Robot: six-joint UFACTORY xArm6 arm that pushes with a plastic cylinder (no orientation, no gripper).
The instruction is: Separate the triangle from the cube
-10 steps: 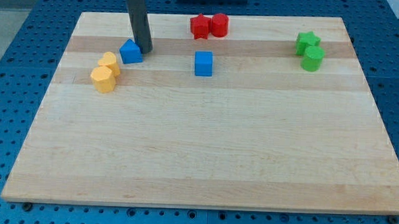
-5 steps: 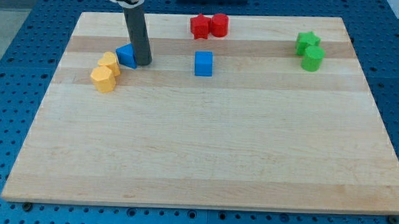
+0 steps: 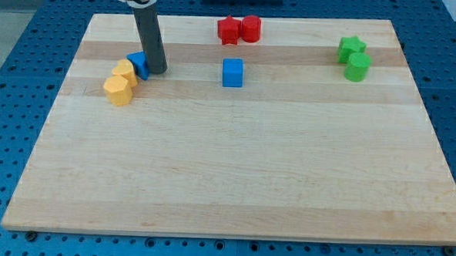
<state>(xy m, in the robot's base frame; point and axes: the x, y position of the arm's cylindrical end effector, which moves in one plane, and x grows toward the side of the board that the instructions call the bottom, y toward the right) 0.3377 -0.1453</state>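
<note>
The blue triangle (image 3: 137, 63) lies at the upper left of the wooden board (image 3: 234, 174), partly hidden behind my rod and touching the upper yellow block (image 3: 125, 69). My tip (image 3: 156, 70) rests against the triangle's right side. The blue cube (image 3: 232, 73) sits alone to the view's right of my tip, about a hundred pixels from the triangle.
A second yellow block (image 3: 118, 90) sits just below the first. Two red blocks (image 3: 239, 29) stand together at the top centre. A green star (image 3: 352, 48) and a green cylinder (image 3: 358, 67) stand together at the upper right.
My tip has slid to the view's left and a little down, pushing the blue triangle leftward until it meets the upper yellow block. The blue cube has not moved.
</note>
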